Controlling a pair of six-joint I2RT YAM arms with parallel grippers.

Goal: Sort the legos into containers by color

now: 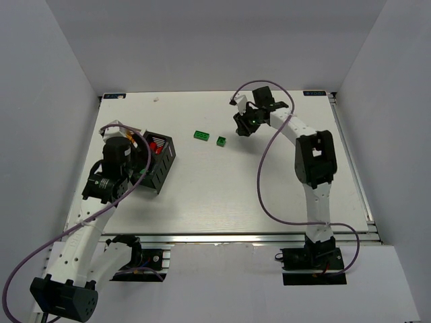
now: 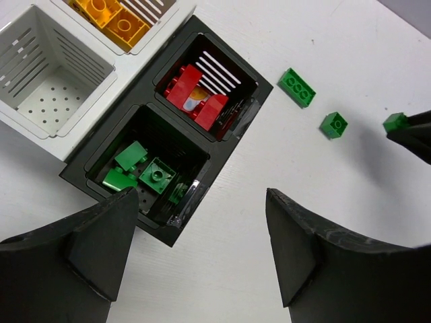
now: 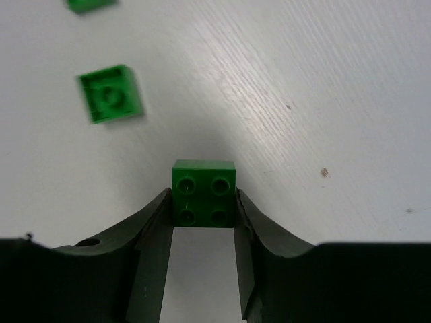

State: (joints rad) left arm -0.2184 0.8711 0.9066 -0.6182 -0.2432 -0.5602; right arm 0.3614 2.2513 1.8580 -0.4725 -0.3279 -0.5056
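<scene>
The right gripper [image 3: 203, 202], closed on both sides of a green brick [image 3: 203, 180], should squeeze firmly and lift straight up, clear of the loose brick [image 3: 110, 94] beside it

readable text: none | corner tags [image 1: 113, 96] on table [image 1: 222, 195]: too small to read

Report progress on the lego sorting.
Done: red plastic bricks and green plastic bricks sit in separate compartments of the black slotted bin, yellow-orange bricks in a white slotted bin. In hand: the right gripper pinches a green four-stud brick. Left: a long green brick and a small green brick loose on the white table.
</scene>
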